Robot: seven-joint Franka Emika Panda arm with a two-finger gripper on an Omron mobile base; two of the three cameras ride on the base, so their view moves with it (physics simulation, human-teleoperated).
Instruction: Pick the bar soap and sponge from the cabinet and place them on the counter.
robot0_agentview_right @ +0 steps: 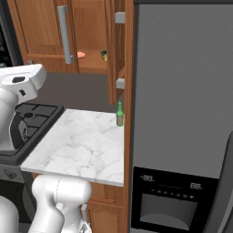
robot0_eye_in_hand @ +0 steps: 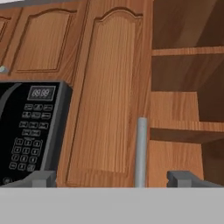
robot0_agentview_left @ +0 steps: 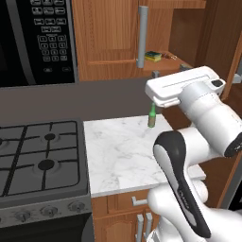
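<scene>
yellow-and-dark-green sponge point(robot0_agentview_left: 152, 56); salmon-pink bar soap point(robot0_agentview_right: 81, 55); brown wooden cabinet point(robot0_agentview_left: 111, 38); white grey-veined counter point(robot0_agentview_left: 127, 151); green bottle point(robot0_agentview_left: 152, 116)

Black microwave point(robot0_agentview_left: 35, 40), gas stove point(robot0_agentview_left: 40, 158), grey fridge point(robot0_agentview_right: 182, 91).

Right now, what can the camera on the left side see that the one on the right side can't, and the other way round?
The left base view alone shows the microwave's buttons, the stove's burners in full, and the sponge clearly on the shelf. The right base view alone shows the bar soap and more than the edge of the grey refrigerator. Both share the counter, the green bottle, the cabinet with one door open, and the white arm.
</scene>
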